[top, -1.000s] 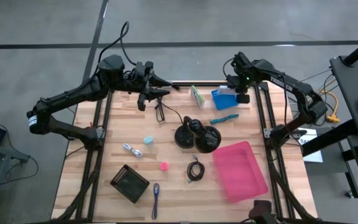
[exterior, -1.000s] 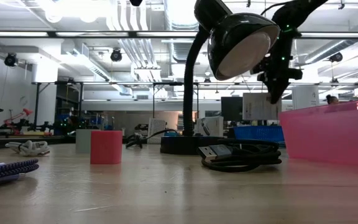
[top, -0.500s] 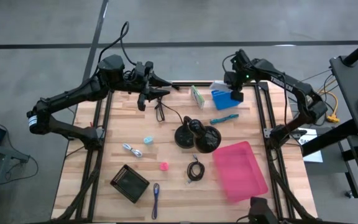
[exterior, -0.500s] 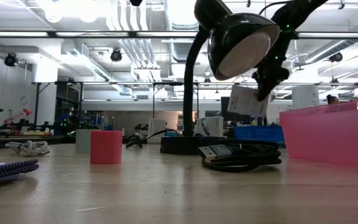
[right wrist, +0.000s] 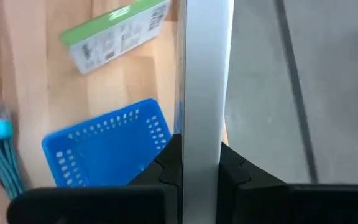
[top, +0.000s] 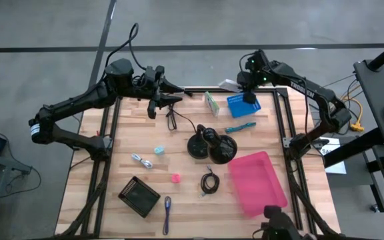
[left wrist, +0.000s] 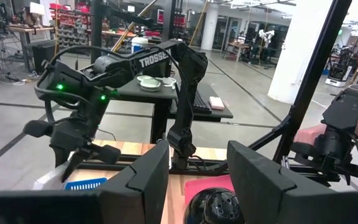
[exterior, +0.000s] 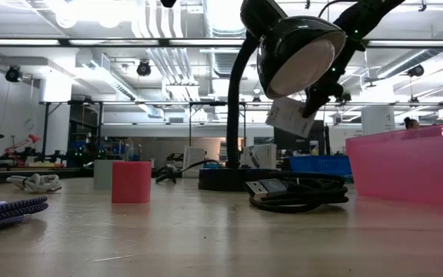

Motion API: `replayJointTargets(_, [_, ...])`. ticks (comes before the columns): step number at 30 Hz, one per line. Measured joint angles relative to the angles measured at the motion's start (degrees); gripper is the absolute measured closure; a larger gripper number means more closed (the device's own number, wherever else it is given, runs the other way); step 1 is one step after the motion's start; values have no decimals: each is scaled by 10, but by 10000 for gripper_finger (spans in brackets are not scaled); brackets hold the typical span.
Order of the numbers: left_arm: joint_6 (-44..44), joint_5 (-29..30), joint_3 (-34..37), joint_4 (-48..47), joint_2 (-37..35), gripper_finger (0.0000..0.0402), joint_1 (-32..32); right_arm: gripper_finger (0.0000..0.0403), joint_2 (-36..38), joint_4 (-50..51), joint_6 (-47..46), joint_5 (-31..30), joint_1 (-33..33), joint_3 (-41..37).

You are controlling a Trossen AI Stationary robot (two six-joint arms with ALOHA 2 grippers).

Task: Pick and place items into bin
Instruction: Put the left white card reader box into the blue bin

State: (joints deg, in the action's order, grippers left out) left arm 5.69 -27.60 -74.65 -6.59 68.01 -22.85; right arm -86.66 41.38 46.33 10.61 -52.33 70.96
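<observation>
My right gripper (top: 245, 90) hangs over the table's far edge, shut on a pale flat packet (exterior: 286, 117), beyond a small blue basket (top: 240, 105). My left gripper (top: 171, 95) waits open at the far left, touching nothing. On the table lie a green-white packet (top: 211, 103), a bundled teal cable (top: 240, 127), a pale-blue cube (top: 159, 151), a pink cube (top: 176, 178), a bundled whitish cable (top: 141, 161), a coiled black cable (top: 209, 181) and a bundled purple cable (top: 167, 212). The pink bin (top: 257, 181) sits near the right. My right gripper (right wrist: 201, 165) pinches the flat packet between its two fingers, one finger (right wrist: 166, 168) on each face. The packet's edge (right wrist: 201, 87) runs straight out past the fingertips. It is lifted clear and hangs tilted below the fingers (exterior: 311, 96), beyond the blue basket.
A black desk lamp (top: 212, 145) with a round base stands mid-table, between the basket and the pink bin; its cord (top: 172, 120) trails toward the left gripper. A black square object (top: 139, 196) lies near the front left. Bare wood shows left of centre.
The right gripper has risen and moved toward the table's far edge and a little left, away from the blue basket. The packet it holds has come up with it and tipped from hanging straight down to slanting.
</observation>
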Motion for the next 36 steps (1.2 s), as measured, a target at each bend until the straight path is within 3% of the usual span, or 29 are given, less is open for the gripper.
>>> replayJointTargets(6, [0,0,0,1,1,255,0,373,0,2,125,0,-24,-3])
replayJointTargets(12, [0,0,0,1,2,255,0,373,-27,-27,187,1,-36,1])
replayJointTargets(21, [16,0,0,0,3,255,0,373,-95,76,201,-30,-38,63])
replayJointTargets(30, [15,9,0,1,3,255,0,373,-71,188,242,-49,-38,114])
replayJointTargets(36, [15,9,0,1,3,255,0,373,-74,214,247,-58,-42,106])
